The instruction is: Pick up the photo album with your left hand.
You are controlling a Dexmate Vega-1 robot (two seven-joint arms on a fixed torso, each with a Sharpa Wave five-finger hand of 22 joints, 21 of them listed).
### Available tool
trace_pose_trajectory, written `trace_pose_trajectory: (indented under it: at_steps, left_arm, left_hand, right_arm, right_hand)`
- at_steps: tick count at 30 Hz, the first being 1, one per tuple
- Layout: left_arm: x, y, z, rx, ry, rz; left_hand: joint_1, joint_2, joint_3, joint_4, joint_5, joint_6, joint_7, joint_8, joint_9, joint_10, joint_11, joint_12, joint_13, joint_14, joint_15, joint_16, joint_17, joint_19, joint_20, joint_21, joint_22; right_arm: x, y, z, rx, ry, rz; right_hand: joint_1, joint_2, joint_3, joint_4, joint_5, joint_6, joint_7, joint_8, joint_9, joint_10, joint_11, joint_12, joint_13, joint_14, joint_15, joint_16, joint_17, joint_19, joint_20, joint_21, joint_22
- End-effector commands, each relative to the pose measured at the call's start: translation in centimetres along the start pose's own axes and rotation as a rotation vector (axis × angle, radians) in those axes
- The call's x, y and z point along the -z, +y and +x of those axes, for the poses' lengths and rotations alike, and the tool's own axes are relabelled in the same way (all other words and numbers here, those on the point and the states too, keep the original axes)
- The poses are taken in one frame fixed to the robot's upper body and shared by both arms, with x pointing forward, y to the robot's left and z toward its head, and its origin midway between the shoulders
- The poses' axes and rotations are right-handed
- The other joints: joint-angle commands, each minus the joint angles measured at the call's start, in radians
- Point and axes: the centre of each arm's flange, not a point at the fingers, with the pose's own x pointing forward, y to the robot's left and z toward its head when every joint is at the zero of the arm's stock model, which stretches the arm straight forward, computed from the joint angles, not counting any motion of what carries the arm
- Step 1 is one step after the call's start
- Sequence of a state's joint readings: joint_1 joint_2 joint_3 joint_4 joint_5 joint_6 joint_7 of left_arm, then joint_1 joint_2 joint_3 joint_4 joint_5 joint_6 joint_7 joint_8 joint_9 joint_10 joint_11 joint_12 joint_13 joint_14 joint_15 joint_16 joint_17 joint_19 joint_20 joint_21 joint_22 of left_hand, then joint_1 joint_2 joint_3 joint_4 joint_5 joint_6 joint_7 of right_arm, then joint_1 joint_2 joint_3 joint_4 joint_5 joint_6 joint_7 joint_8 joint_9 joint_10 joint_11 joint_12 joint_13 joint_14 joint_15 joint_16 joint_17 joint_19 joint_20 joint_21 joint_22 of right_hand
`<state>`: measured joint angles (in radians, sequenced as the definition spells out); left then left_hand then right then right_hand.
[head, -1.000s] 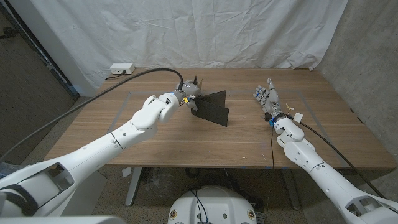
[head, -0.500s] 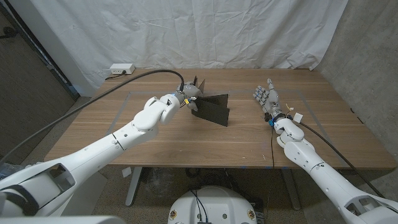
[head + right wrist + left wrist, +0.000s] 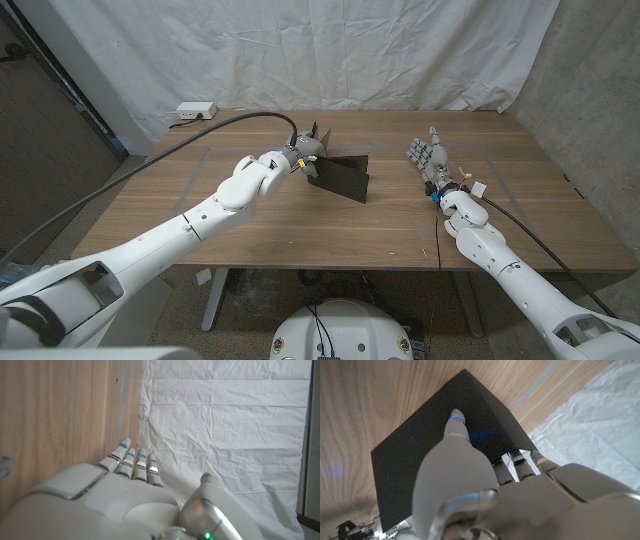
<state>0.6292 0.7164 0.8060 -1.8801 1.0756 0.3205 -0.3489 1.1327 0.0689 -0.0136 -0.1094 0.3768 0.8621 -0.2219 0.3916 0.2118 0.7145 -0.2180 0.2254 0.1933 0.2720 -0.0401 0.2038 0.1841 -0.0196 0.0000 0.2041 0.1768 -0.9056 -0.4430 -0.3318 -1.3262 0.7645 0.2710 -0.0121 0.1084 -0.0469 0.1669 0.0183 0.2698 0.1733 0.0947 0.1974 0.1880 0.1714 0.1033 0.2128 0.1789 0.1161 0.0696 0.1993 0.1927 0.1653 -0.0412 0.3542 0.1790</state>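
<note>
The left hand (image 3: pixel 303 150) grips the flat black rectangular photo album (image 3: pixel 340 177) at its near upper edge, thumb on one face, fingers behind. The album stands on edge on the wooden table (image 3: pixel 300 225), extending rightward from the hand. The right hand (image 3: pixel 428 160), fingers straight and holding nothing, stands well apart.

Glossy white rounded arm shells, segmented at the joints. Thick black cable arching along the left arm (image 3: pixel 200 215), thinner black cable beside the right arm (image 3: pixel 500 255). Grey metallic left hand (image 3: pixel 305 148) and right hand (image 3: pixel 424 157), small blue bands on the fingertips (image 3: pixel 131 453).
</note>
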Motion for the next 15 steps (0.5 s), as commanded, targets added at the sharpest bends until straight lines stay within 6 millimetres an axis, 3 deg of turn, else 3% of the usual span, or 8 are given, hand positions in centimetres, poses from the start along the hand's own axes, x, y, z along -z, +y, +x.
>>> trace_pose_trajectory:
  at_steps: [1,15]
  left_arm:
    - [-0.09,0.27,0.08,-0.019,0.004,0.000]
    - [-0.36,0.69,0.01,-0.030,0.008,0.000]
  left_hand:
    - [0.023,0.004,-0.004,-0.007,-0.007,0.053,0.000,0.022,0.005,0.058,0.000,0.005,0.007,0.027,-0.156,0.006,0.003,0.009,-0.001,0.005,0.003]
    - [0.047,0.018,-0.013,-0.003,-0.031,0.170,0.003,0.093,0.024,0.154,-0.001,-0.002,0.008,0.074,-0.159,0.005,0.005,0.032,-0.012,0.004,0.004]
  right_arm:
    - [-0.09,-0.06,0.08,0.001,0.000,0.000]
    - [-0.20,-0.24,0.02,-0.001,0.001,-0.001]
  right_hand:
    - [-0.001,0.011,-0.003,-0.003,-0.003,-0.002,-0.002,0.000,0.002,0.007,0.001,-0.004,0.005,0.006,0.000,0.000,0.005,0.012,0.002,-0.002,0.005]
    - [0.000,0.012,-0.005,-0.003,-0.003,-0.002,-0.001,0.001,0.002,0.007,0.002,-0.004,0.005,0.006,0.001,0.000,0.005,0.013,0.002,-0.006,0.005]
